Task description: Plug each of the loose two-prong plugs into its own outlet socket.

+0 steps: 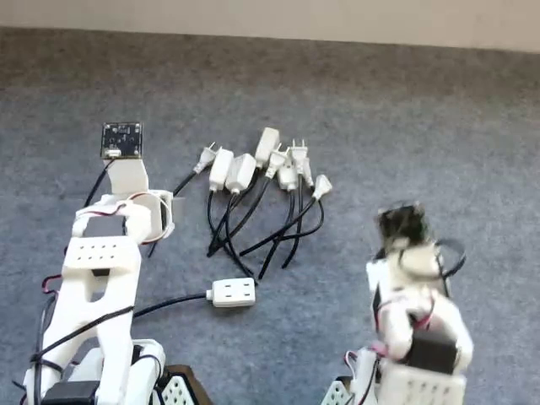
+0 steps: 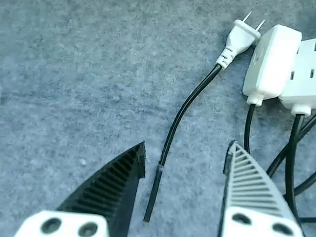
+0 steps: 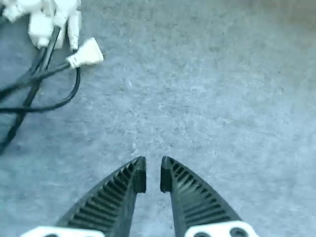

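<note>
I'm looking at the loose two-prong plugs (image 1: 291,164) lying bunched in the middle of the grey carpet (image 1: 422,110), their prongs pointing mostly toward the far side and all of them unplugged. White outlet blocks (image 1: 221,169) are lying just left of them, touching each other. One more plug (image 2: 242,37) is resting at their left edge, its black cord (image 2: 177,118) trailing back toward the near side. Another outlet block (image 1: 232,292) is sitting nearer, apart from the bunch, on its own cord. The left gripper (image 2: 186,148) is hovering over that trailing cord with its jaws spread wide, gripping nothing. The right gripper (image 3: 152,170) is hanging over bare carpet, well right of the pile, jaws drawn almost together with only a slit between them, holding nothing. The rightmost plug (image 3: 86,53) is lying off to its left.
</note>
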Controlling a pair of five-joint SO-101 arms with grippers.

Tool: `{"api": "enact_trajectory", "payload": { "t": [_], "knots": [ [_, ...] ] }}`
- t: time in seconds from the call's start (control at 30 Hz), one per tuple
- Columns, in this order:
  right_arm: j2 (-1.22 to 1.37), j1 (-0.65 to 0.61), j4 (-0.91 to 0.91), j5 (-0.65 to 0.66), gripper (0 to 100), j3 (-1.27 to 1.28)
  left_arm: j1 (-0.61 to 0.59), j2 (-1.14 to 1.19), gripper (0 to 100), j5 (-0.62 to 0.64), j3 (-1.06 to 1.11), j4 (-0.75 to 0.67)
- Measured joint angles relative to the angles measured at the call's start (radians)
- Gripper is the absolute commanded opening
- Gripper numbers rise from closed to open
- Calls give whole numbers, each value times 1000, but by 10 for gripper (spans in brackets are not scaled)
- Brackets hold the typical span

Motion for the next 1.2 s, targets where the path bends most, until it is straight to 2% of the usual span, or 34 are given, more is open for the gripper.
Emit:
{"api": "enact_trajectory", "payload": {
  "t": [0.17, 0.33, 0.5, 0.7, 0.77, 1.03, 1.2],
  "knots": [
    [575, -172, 58, -245, 67, -344, -8, 0, 270, 0, 48, -95],
    [1033, -371, 68, -465, 67, -601, -97, 0, 270, 29, 54, -143],
    [1227, -390, 68, -647, 67, -746, -147, 0, 270, 83, 57, -146],
    [1361, -390, 54, -1178, 67, -822, -114, 0, 270, 83, 81, -164],
    [1410, -394, 18, -1300, 67, -825, -107, 0, 270, 66, 97, -181],
    [1487, -400, -167, -1361, 67, -832, -66, 0, 270, 41, 110, -193],
    [1487, -400, -195, -1366, 67, -887, -61, 0, 270, 35, 115, -193]
  ]
}}
